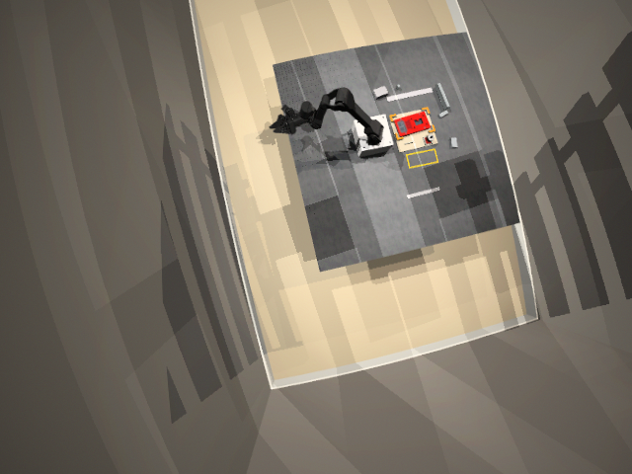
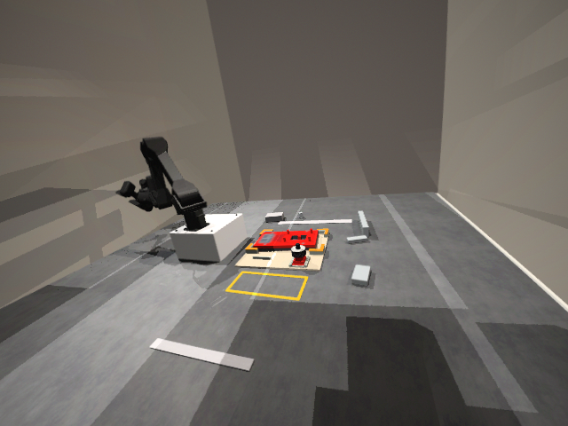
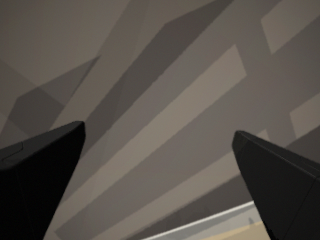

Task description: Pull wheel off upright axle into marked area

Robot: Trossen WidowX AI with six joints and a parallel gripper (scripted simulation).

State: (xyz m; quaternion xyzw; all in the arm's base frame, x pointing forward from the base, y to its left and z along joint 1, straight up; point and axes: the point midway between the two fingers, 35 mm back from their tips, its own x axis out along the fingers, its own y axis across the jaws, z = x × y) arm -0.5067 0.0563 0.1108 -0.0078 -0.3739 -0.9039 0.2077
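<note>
Grey patchwork table (image 2: 413, 293), beige walls behind. Wheel (image 2: 298, 251) tiny, black, still on upright axle over red base, just behind yellow marked area (image 2: 266, 285); axle itself too small to make out. End effector (image 2: 124, 188) way off on arm's far side, pointed at wall, fingers spread wide, gripping nothing, touching nothing.

Red fixture plate (image 2: 287, 239) on tan board (image 2: 275, 263); pale strip (image 2: 201, 354) lies nearer; small grey block (image 2: 360, 273), possibly metal, lies apart.
</note>
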